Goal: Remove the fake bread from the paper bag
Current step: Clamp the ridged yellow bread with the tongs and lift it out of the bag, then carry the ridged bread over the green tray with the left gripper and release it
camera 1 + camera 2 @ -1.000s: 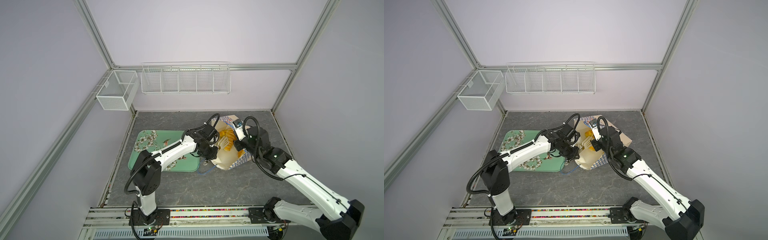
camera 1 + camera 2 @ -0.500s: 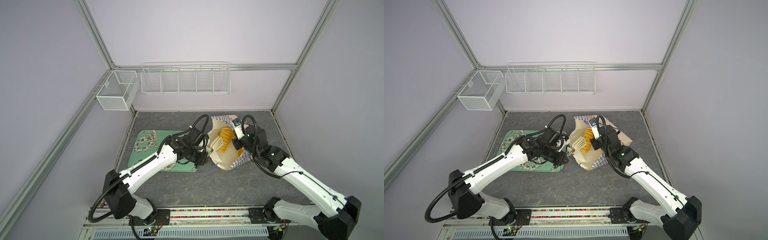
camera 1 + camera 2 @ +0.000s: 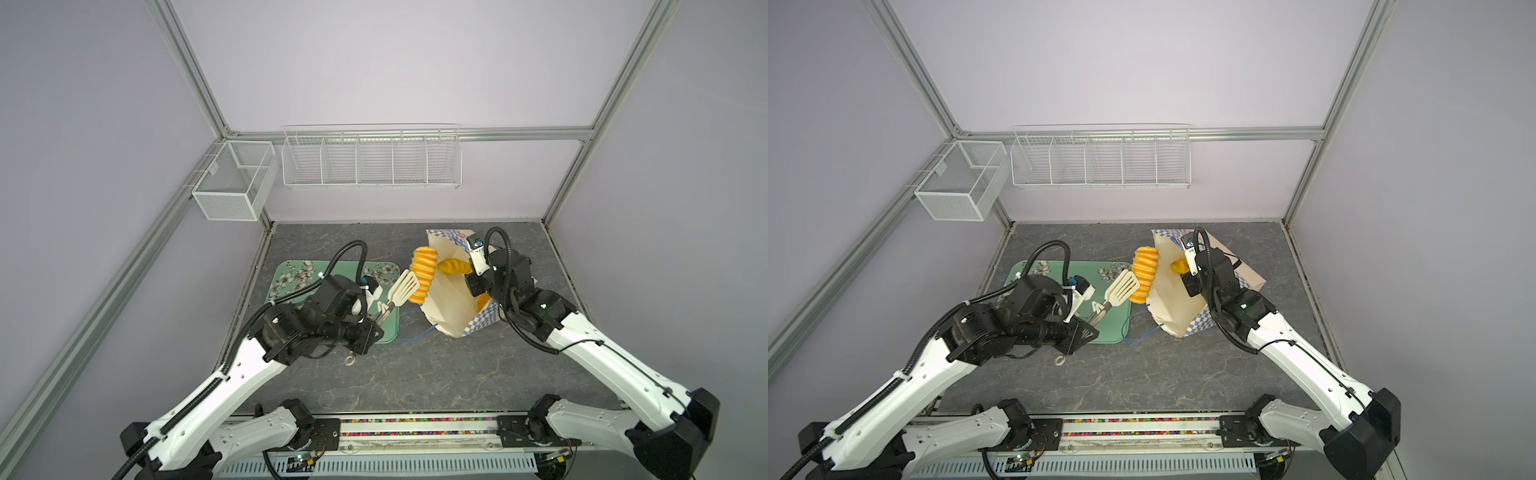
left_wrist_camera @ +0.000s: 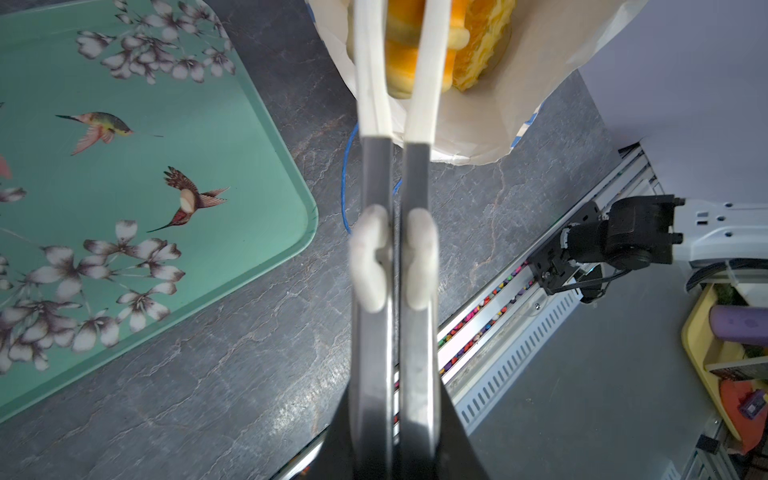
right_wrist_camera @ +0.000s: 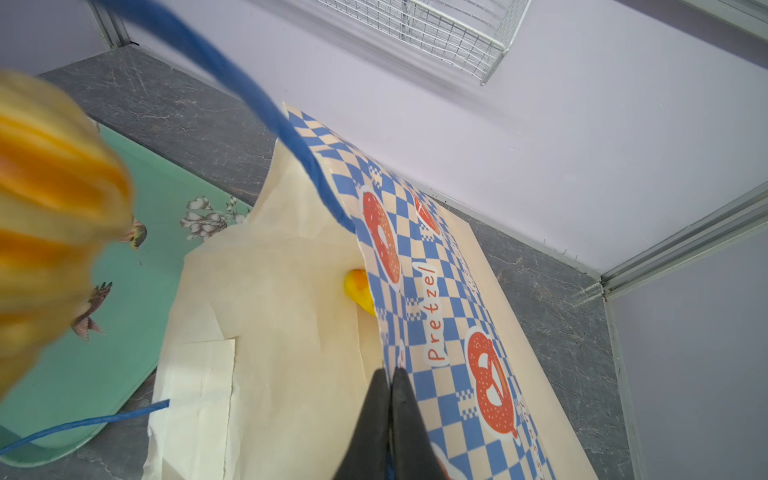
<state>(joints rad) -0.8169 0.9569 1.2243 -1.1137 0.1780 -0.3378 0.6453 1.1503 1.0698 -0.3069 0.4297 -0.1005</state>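
Note:
The paper bag (image 3: 446, 309) (image 3: 1177, 305) lies tilted on the grey table, its mouth facing left. My right gripper (image 5: 390, 374) (image 3: 477, 286) is shut on the checkered rim of the bag (image 5: 436, 291) and holds it open. My left gripper (image 4: 395, 440) (image 3: 376, 319) (image 3: 1094, 318) is shut on a pair of cream-tipped tongs (image 4: 395, 249) (image 3: 404, 286). The tongs clamp a ribbed loaf of fake bread (image 3: 424, 272) (image 3: 1144, 274) (image 4: 419, 54) in the air at the bag's mouth. A second loaf (image 3: 455, 266) (image 5: 359, 286) lies inside the bag.
A green tray (image 3: 299, 274) (image 4: 124, 166) printed with flowers and birds lies left of the bag, under the tongs. A blue cord handle (image 3: 415, 334) trails on the table, near a small white ring (image 3: 351, 360). One wire basket hangs on the back wall, another on the left wall.
My left arm has pulled back toward the front left, and the tongs have drawn the ribbed loaf up out of the bag's mouth. The right gripper keeps its hold on the rim.

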